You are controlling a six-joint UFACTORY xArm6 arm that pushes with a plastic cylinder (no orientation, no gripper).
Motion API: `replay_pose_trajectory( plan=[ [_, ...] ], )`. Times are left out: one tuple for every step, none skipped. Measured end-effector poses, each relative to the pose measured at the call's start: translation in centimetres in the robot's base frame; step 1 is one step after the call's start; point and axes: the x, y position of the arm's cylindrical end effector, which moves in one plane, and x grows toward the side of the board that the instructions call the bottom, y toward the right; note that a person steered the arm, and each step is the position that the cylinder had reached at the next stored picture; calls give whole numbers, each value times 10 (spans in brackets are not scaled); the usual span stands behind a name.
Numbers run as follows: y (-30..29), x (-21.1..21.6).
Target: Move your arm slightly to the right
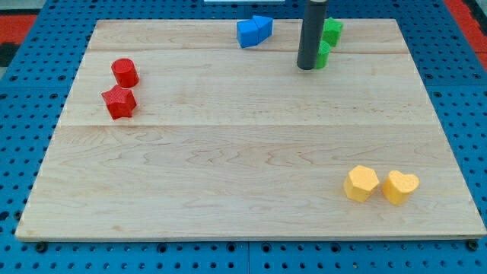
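My tip (307, 67) is the lower end of a dark rod that comes down from the view's top. It rests on the wooden board (228, 152) near the top edge, right of centre. Two green blocks sit just right of the rod: one (323, 55) touches or nearly touches the tip and is partly hidden by the rod, the other (332, 30) lies above it. Two blue blocks stand close together left of the rod: a cube-like one (247, 33) and a wedge-like one (263, 26).
A red cylinder (125, 72) and a red star-shaped block (119, 102) sit at the view's left. A yellow hexagon-like block (361, 183) and a yellow heart (400, 186) sit at the bottom right. A blue pegboard (23, 91) surrounds the board.
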Motion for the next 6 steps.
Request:
replay_pose_trajectory(
  plan=[
    [31,-17],
    [46,-29],
    [56,-14],
    [47,-10],
    [-7,-8],
    [-26,-8]
  ],
)
